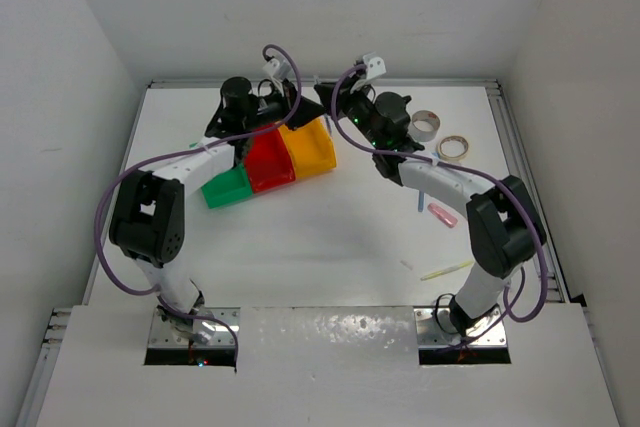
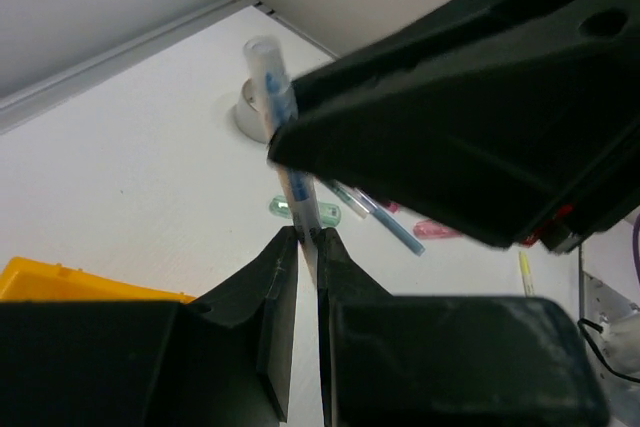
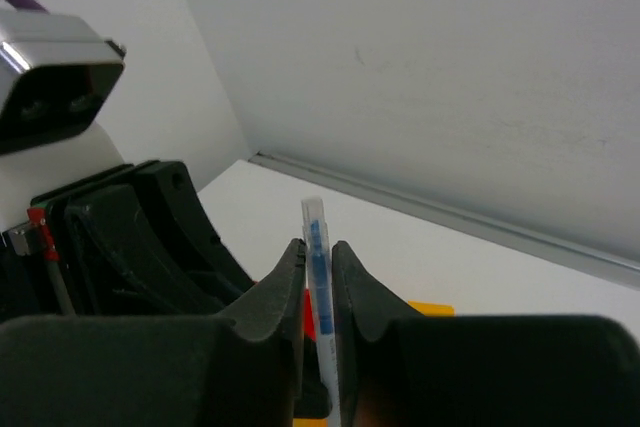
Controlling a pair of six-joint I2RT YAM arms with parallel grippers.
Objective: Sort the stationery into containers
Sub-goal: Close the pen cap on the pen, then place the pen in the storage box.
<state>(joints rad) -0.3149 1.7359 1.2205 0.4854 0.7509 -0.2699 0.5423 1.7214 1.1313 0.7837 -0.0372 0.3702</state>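
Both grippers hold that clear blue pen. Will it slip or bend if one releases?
Probably stiff: the pen stands straight between the right gripper's fingers. Its smooth, thin barrel could pivot or slip in the left gripper's narrow pinch.

1. Row of three joined bins [image 1: 270, 162]: far half of the tabletop [image 1: 330, 237], left of centre, slanting from nearer-left to farther-right.
2. Held pen [image 3: 318, 287]: behind the row's right end, near the far edge, clamped between the left pincer [image 2: 307, 237] and the right pincer [image 3: 318, 247].
3. First tape roll [image 1: 424, 136]: near the far right corner.
4. Second tape roll [image 1: 442, 146]: just right of the first, slightly nearer.
5. Thin pen [image 1: 421, 197]: toward the right edge, mid-depth.
6. Short stick [image 1: 441, 214]: just right of the thin pen.
7. Long thin stick [image 1: 447, 270]: nearer again, toward the near right corner.
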